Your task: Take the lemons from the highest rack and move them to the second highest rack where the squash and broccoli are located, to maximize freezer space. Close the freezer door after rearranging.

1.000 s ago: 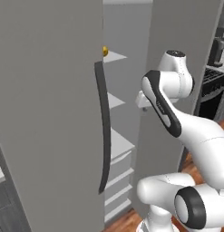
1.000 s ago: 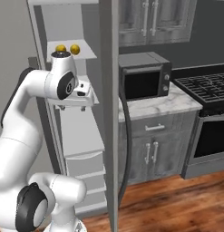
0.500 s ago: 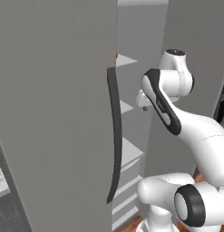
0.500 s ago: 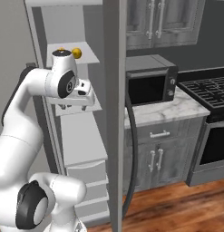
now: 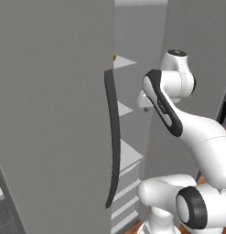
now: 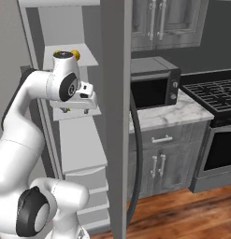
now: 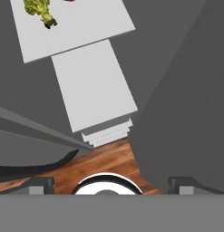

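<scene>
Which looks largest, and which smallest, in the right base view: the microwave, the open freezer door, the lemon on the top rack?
1. The freezer door, but it is nearest to the camera, which enlarges it.
2. The microwave.
3. The lemon, partly hidden behind the arm.

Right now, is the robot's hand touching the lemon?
Apart. In the right base view the gripper hangs below the shelf where the lemon sits, with open space between them.
</scene>
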Robot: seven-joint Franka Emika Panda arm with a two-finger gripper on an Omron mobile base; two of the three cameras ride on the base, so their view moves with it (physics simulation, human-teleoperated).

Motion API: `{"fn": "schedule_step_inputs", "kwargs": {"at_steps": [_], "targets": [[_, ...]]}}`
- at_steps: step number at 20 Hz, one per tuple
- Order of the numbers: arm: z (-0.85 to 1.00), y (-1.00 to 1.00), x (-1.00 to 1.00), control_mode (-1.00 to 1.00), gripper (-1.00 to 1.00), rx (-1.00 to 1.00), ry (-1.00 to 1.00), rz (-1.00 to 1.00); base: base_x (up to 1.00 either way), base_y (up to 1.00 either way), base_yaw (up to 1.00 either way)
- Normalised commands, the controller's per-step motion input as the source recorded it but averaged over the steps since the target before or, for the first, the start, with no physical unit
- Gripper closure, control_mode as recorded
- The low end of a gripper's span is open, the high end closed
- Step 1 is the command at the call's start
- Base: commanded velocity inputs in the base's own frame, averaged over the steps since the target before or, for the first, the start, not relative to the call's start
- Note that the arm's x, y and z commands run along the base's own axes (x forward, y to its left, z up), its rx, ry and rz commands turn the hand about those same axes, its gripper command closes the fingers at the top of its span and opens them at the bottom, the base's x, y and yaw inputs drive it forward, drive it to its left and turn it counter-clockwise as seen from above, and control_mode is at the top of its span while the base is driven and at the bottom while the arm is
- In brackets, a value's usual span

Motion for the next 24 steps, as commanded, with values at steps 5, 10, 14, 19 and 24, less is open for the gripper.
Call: {"fn": "schedule_step_inputs", "kwargs": {"at_steps": [5,10,14,19,24], "targets": [[0.00,0.00,0.00,1.00,-1.00,0.00,0.00,0.00,0.40,-0.05,0.03],[0.00,0.00,0.00,1.00,-1.00,0.00,0.00,0.00,0.27,0.01,0.09],[0.02,0.03,0.25,-1.00,-1.00,0.04,0.00,0.09,0.00,0.00,0.00],[0.53,0.00,0.03,-1.00,-1.00,0.20,-0.22,0.05,0.00,0.00,0.00],[0.80,0.20,0.13,-1.00,-1.00,0.04,-0.14,-0.09,0.00,0.00,0.00]]}}
